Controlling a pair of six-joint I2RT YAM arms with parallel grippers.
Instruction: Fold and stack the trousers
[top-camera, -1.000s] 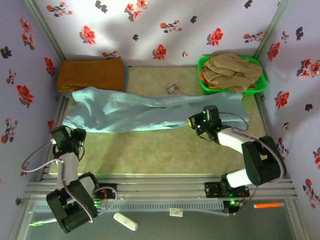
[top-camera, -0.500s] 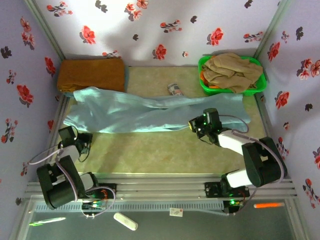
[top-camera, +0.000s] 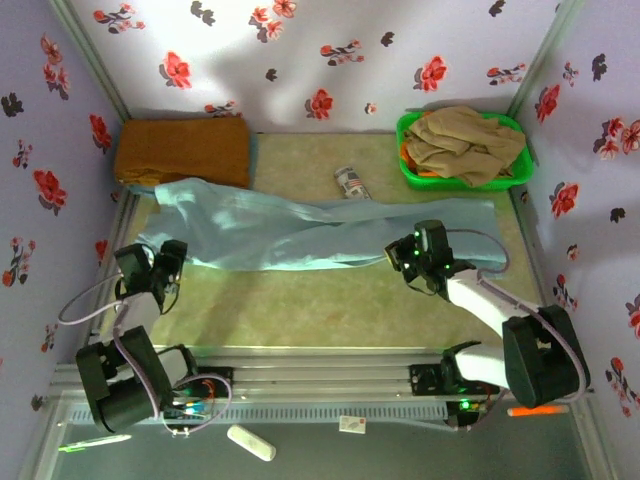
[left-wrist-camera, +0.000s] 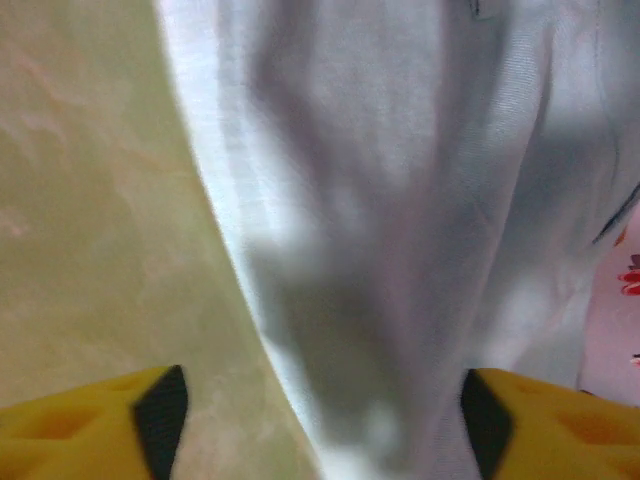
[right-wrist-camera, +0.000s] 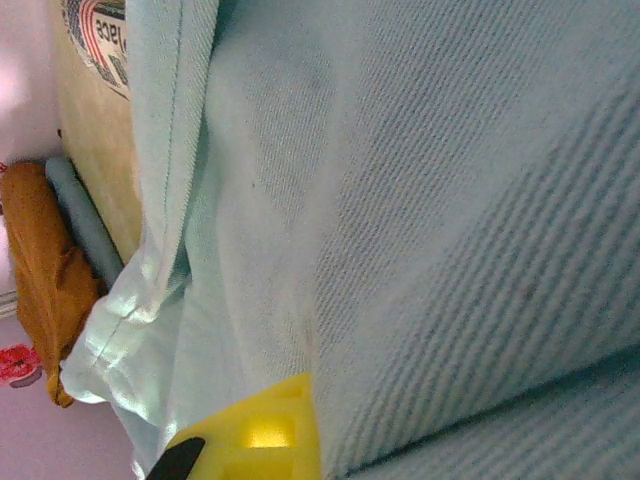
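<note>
Aqua trousers (top-camera: 300, 232) lay stretched out flat, doubled lengthwise; right gripper (top-camera: 405, 255) clamped their near edge, left gripper (top-camera: 170, 260) hung open at the other end.

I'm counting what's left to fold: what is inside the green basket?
A crumpled beige-tan garment fills the green basket, with something orange showing at its left edge. Whatever lies beneath is covered.

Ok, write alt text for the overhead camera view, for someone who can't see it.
Pale blue trousers lie stretched across a green table, the jaws of the left arm over their left end and those of the right arm at their near edge toward the right. A mustard cloth sits back left, a green basket of beige clothing back right.
</note>
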